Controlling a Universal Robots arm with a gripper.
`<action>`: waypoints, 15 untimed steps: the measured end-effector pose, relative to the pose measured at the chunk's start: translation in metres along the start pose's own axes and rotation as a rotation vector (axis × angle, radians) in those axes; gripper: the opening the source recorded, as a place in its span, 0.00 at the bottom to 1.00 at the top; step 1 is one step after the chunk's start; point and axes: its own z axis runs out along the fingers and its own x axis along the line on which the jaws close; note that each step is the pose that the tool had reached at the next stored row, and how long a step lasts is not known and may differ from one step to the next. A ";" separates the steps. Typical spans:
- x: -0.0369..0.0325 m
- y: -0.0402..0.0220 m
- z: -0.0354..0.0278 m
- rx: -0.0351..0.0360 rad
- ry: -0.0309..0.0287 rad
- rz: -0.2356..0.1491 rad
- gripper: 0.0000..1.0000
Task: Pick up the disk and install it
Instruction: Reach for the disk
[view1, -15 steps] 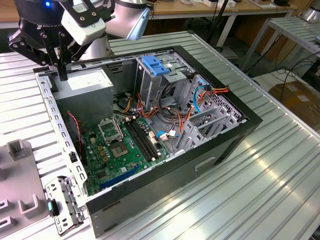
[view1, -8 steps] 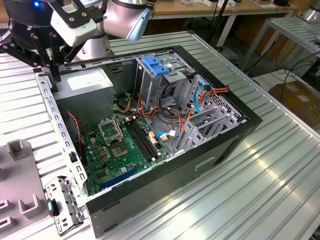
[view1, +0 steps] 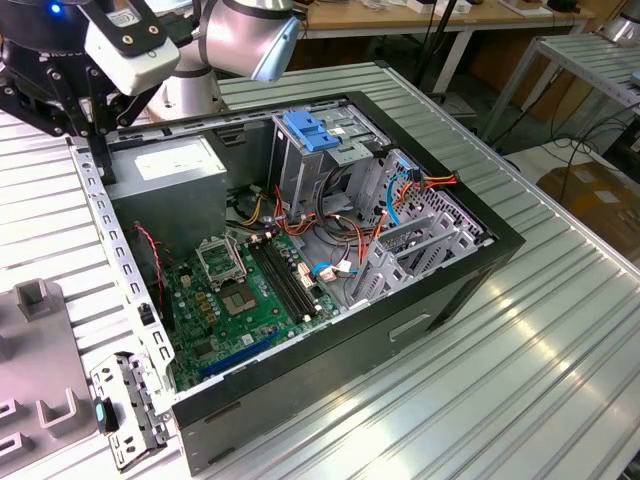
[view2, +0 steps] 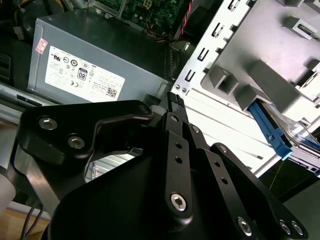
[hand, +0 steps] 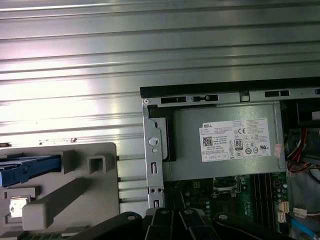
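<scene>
- The gripper is seen at the far corner of the open computer case, at about 10 o'clock in the exterior view, hanging over the power supply.
- In the second wrist view the jaws are seen drawn together at their tips, and nothing is held between them; the gripper is judged to be clenched and empty.
- The disk is not in the case. It is seated in a grey holder on the ribbed table, just outside the case's perforated side rail.
- In the second wrist view the disk's blue frame is seen under the holder's grey blocks, with much of its body covered.
- In the exterior view, the holder lies at about 7 o'clock from the gripper, on the far side of the side rail from the power supply. The disk is therefore judged to lie outward from the gripper, away from the case interior.
- The visible blue edge runs parallel to the table's ribs and square to the side rail; the long axis is judged to follow that line.
- The drive cage stands inside the case at about 12 o'clock in the exterior view, well apart from the disk.
</scene>
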 end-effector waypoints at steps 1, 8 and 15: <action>0.0010 -0.0001 0.0000 0.0000 0.0000 0.000 0.11; 0.0109 -0.0008 -0.0003 0.0001 0.0000 0.000 0.11; 0.0235 -0.0018 -0.0006 0.0000 0.0001 0.000 0.11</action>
